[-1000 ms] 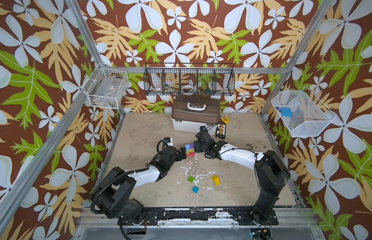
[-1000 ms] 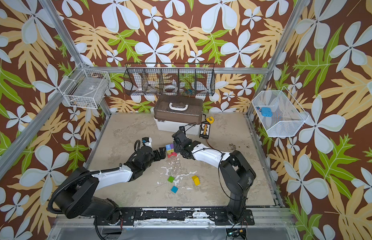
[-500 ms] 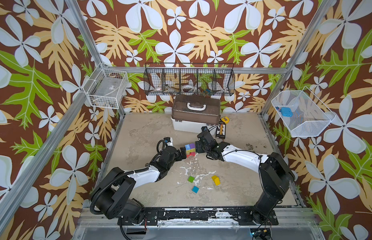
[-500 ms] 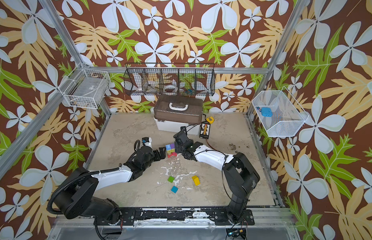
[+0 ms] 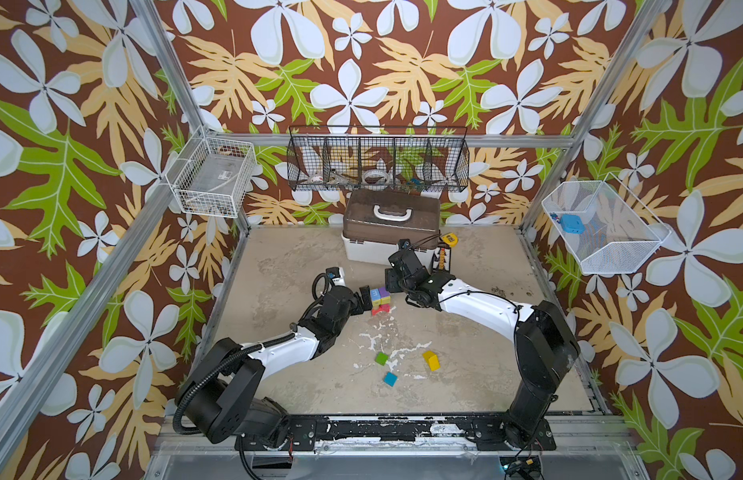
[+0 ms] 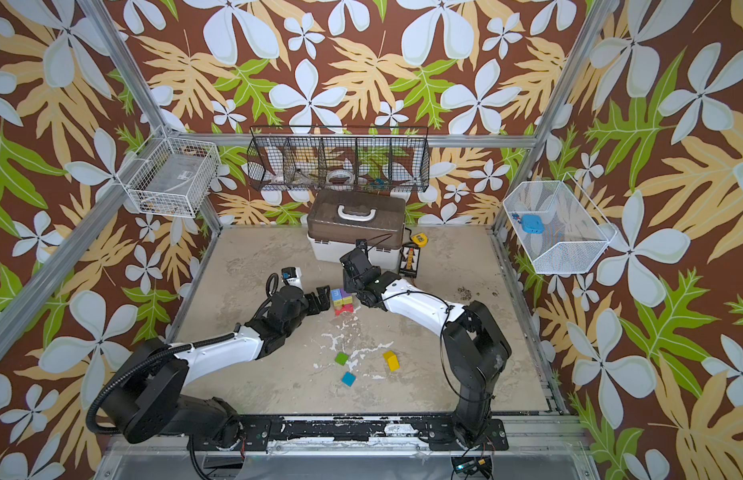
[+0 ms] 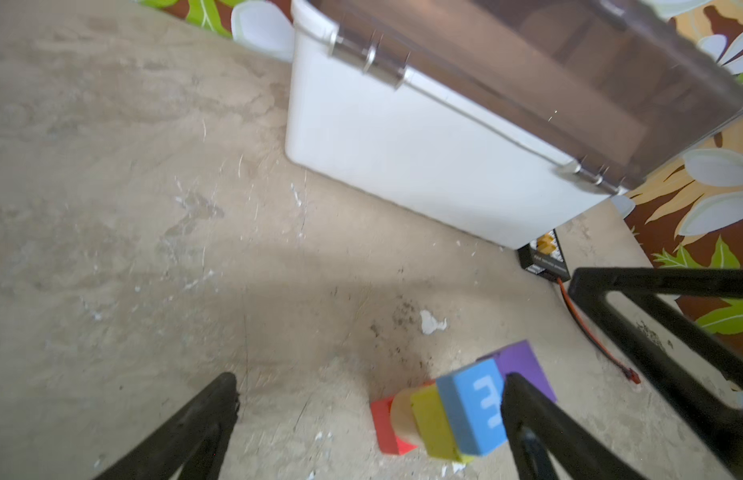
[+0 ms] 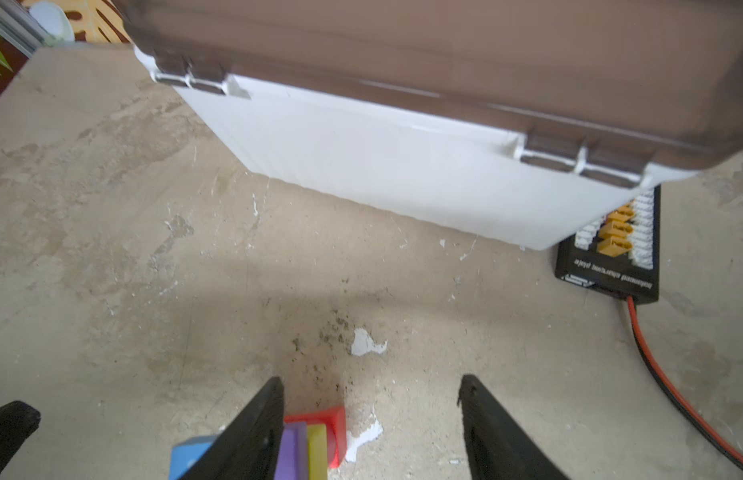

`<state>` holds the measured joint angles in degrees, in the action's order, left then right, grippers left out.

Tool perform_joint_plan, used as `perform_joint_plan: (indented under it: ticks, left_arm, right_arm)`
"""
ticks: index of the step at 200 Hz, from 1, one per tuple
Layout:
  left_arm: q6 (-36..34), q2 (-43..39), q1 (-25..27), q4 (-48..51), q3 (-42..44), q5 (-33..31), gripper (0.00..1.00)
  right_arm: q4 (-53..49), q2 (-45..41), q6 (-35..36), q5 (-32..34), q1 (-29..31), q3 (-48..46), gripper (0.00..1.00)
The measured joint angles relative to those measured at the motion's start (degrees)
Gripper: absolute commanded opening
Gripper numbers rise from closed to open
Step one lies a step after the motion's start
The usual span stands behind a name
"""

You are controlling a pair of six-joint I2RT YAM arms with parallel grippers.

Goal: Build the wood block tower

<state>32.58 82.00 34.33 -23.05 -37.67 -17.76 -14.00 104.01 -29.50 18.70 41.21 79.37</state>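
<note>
The tower [image 5: 380, 301] [image 6: 343, 300] is a short stack mid-table: red slab [image 7: 385, 424] at the bottom, a tan cylinder [image 7: 403, 409] and yellow block [image 7: 434, 424] above, and a blue lettered cube [image 7: 471, 409] beside a purple cube [image 7: 523, 365] on top. My left gripper [image 5: 364, 298] [image 7: 370, 386] is open wide around it, one finger by the blue cube. My right gripper [image 5: 392, 283] [image 8: 370, 386] is open over the stack's other side, one finger against the purple cube [image 8: 293, 449], holding nothing. Loose green [image 5: 381, 358], teal [image 5: 389, 378] and yellow [image 5: 430, 360] blocks lie nearer the front.
A white box with a brown lid [image 5: 389, 226] stands just behind the tower. A black connector board [image 8: 611, 253] with a red wire lies beside the box. Wire baskets [image 5: 378, 160] hang on the walls.
My right gripper's jaws have narrowed a little and its wrist has shifted slightly over the stack. The left arm and the blocks are unchanged.
</note>
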Motion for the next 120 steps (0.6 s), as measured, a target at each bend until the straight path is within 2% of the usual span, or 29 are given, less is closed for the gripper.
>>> perform_joint_plan:
  ticks: [59,120]
  left_arm:
    - [-3.1,5.5,-0.3,5.7,-8.0,0.1,1.0]
    - [-4.3,9.0,-0.5,8.8,-10.4,0.2,1.0]
  right_arm:
    - [-6.2,6.8,1.2,0.2,0.0,8.7,0.6]
    - [-8.7,9.2,2.7,-1.0,0.0,10.0,0.58]
